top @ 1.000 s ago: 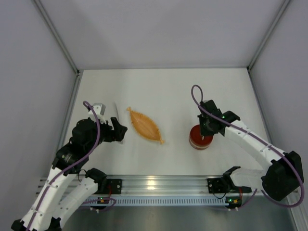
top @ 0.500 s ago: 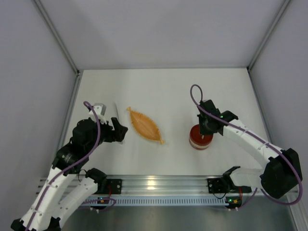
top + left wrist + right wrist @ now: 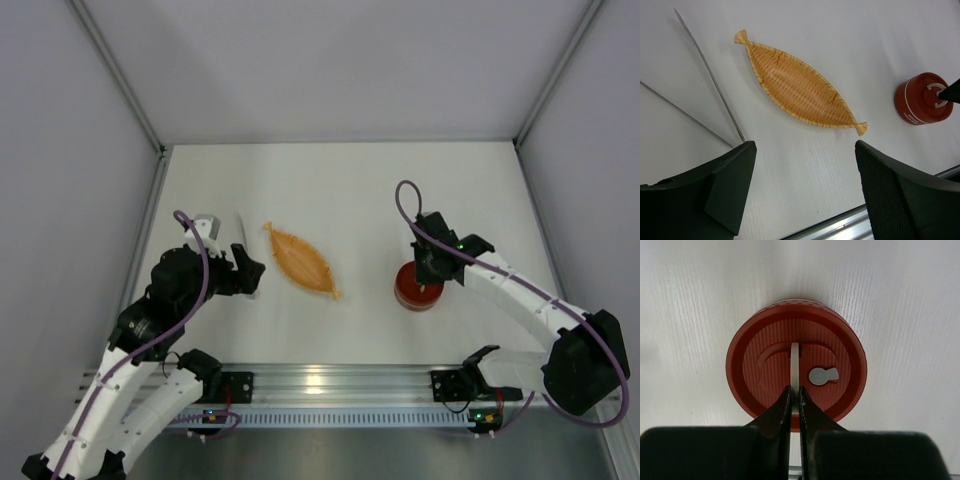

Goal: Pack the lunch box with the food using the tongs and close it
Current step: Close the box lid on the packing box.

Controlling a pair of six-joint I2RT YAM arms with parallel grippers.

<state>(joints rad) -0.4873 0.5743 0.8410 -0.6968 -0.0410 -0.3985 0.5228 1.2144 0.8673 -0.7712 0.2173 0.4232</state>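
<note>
Right end effector: fingers pressed together, tips down on the white squiggle of the red lid; can't tell if they pinch anything. Lid sits on the lunch box, closed, standing upright on the desk on my right side. My left end effector is spread wide, holding nothing, hovering above the desk at the left. Tongs lie flat on the desk just beyond its left finger, arms forming a narrow V. Orange leaf-shaped dish lies between tongs and lunch box, apart from both. Food isn't visible in any view.
</note>
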